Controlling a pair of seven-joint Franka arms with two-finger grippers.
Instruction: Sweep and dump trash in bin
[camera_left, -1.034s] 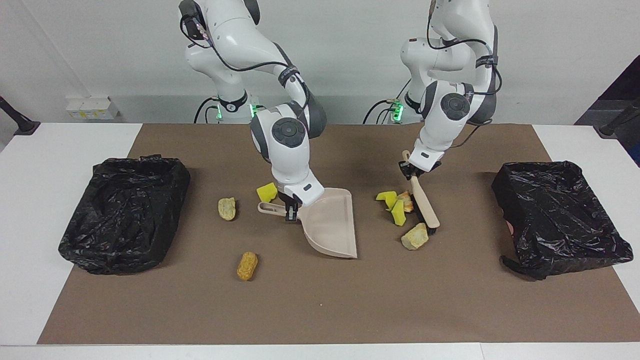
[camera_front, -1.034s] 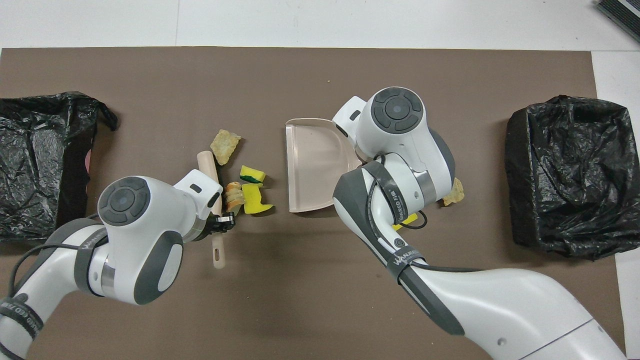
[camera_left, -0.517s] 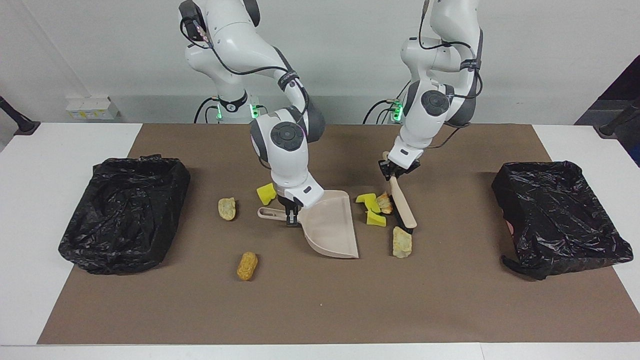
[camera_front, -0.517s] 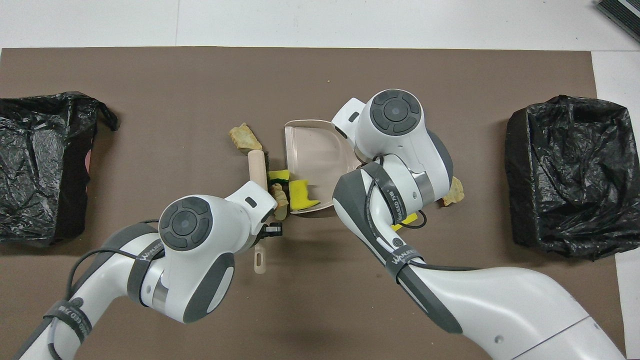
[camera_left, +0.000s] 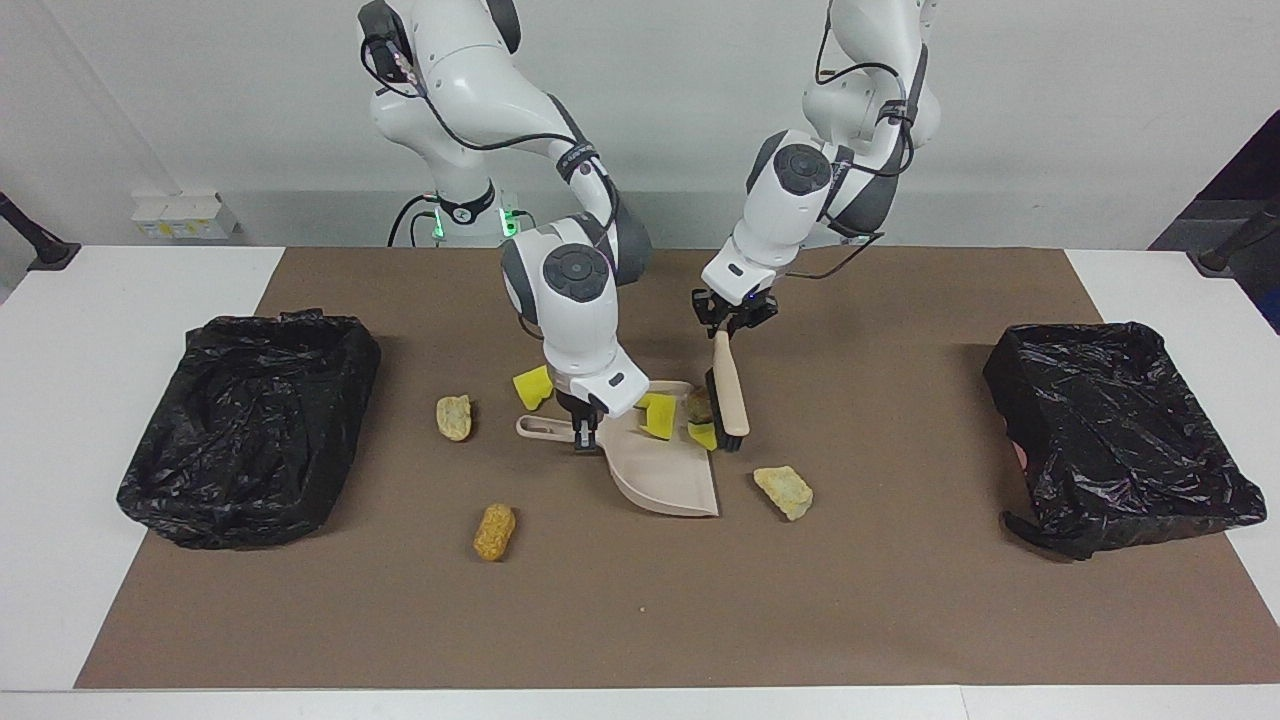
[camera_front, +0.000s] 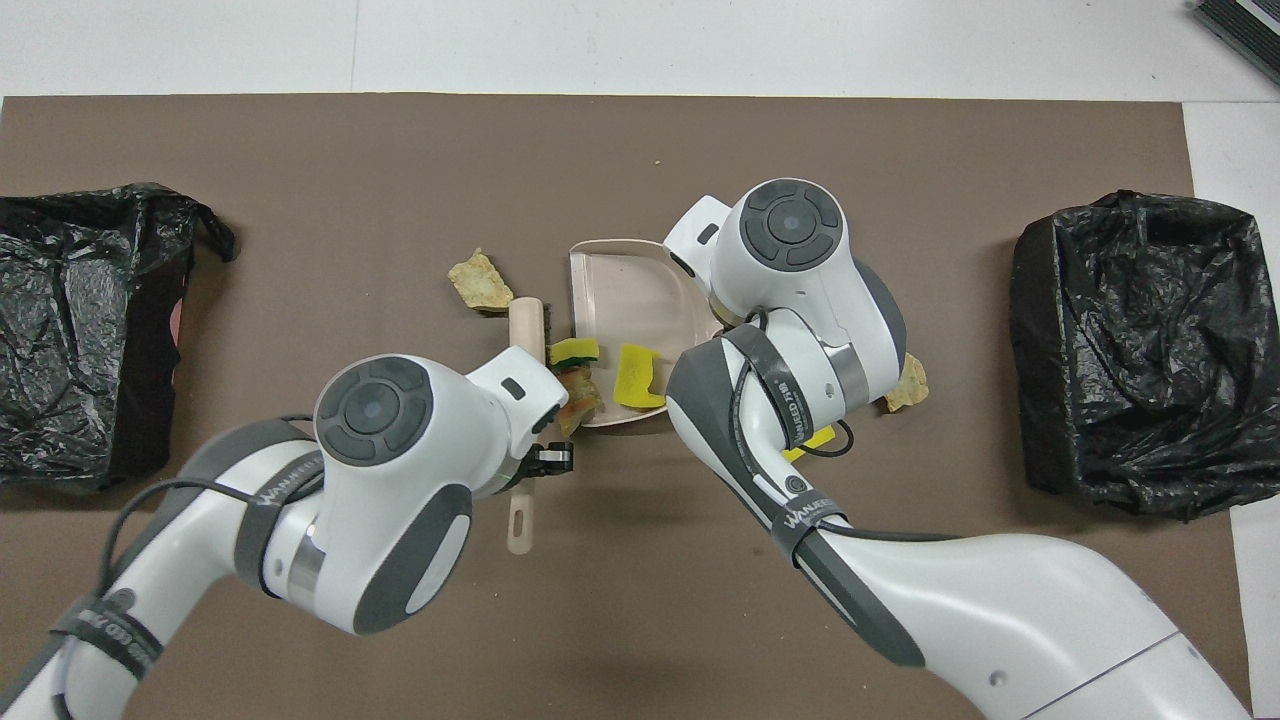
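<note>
The beige dustpan (camera_left: 665, 475) (camera_front: 620, 290) rests on the brown mat, and my right gripper (camera_left: 583, 430) is shut on its handle. Shut on the beige brush (camera_left: 731, 392) (camera_front: 526, 325) by the handle, my left gripper (camera_left: 728, 328) (camera_front: 545, 460) holds the bristles at the pan's open mouth. One yellow chunk lies in the pan; another and a brown lump (camera_left: 698, 405) of trash lie at its lip. A beige lump (camera_left: 783, 492) (camera_front: 478, 283) sits on the mat outside the pan's mouth. The black-bagged bin (camera_left: 250, 430) (camera_front: 1130, 350) stands at the right arm's end.
A second black-bagged bin (camera_left: 1115, 435) (camera_front: 85, 320) stands at the left arm's end. By the dustpan's handle lie a yellow chunk (camera_left: 532, 387) and a beige lump (camera_left: 454, 417). An orange-brown nugget (camera_left: 494, 531) lies farther from the robots.
My left arm swept the brush toward the dustpan, pushing one yellow chunk into it, and another and the brown lump only onto its lip. One beige lump slipped past the brush and stayed on the mat. The dustpan barely moved.
</note>
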